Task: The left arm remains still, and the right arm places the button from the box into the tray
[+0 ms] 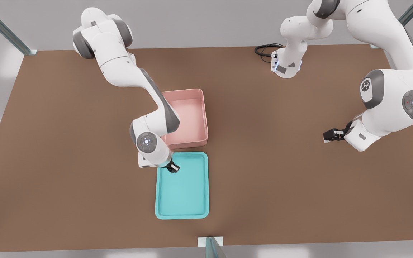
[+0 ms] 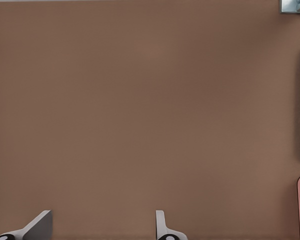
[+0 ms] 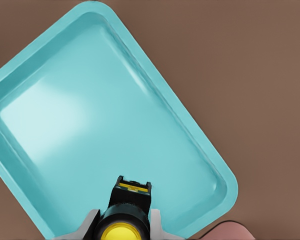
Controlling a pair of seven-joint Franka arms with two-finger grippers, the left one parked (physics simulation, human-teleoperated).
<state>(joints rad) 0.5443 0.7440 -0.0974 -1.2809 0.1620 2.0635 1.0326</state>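
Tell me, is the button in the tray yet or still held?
Still held. The gripper is shut on the button above the tray, near its end by the box; the tray floor shows nothing.

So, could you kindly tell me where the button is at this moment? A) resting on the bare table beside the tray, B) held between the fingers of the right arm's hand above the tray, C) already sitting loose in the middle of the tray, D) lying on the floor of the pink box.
B: the right wrist view shows the yellow-capped button clamped in the hand over the teal tray; the pink box looks empty.
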